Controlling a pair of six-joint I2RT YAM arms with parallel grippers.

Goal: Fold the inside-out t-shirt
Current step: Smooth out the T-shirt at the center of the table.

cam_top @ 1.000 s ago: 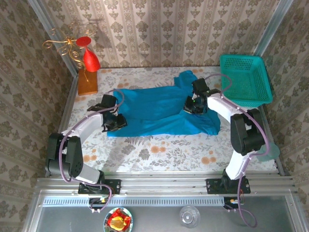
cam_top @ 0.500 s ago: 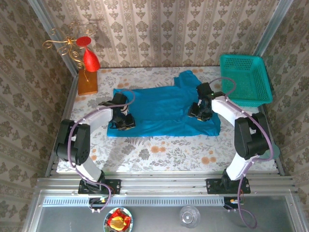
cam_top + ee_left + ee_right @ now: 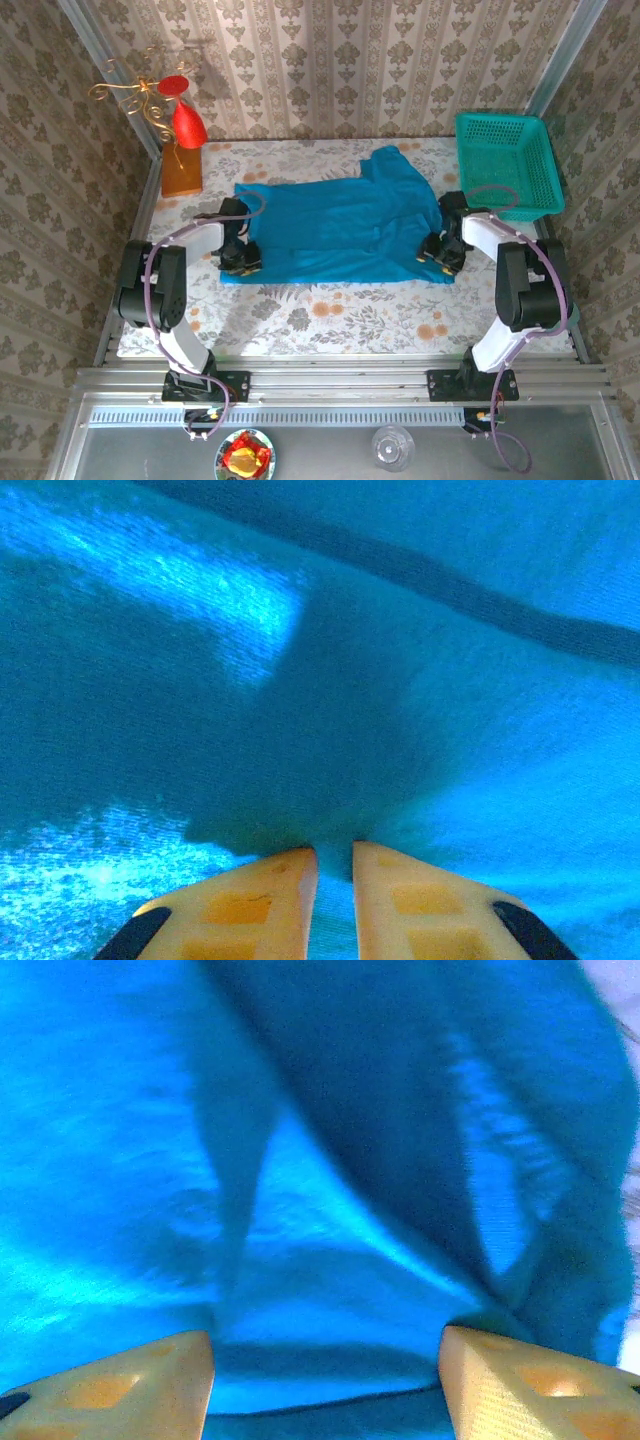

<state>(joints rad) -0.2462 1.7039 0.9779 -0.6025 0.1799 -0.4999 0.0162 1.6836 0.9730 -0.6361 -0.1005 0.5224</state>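
- The t-shirt lies spread across the middle of the floral tabletop, its long side running left to right. It is a plain teal-blue cloth.
- One part of the shirt juts toward the far wall, right of centre. Its near edge is almost straight, with a narrow folded band along it.
- The left tool sits at the shirt's left end, near the near-left corner of the cloth.
- In the left wrist view its yellow fingertips are pressed almost together, with a slim gap between them. The cloth lies smooth under a dark shadow at the tips, and they are not pinching the t-shirt.
- The right tool sits at the shirt's right end, close to the near-right corner.
- In the right wrist view its two fingertips are spread wide. Wrinkled blue cloth lies between and ahead of them, with a sliver of tabletop at the right edge.
- A green mesh basket stands at the far right of the tabletop, just beside the shirt and apart from it.
- A wooden block carrying red ornaments stands at the far left corner.
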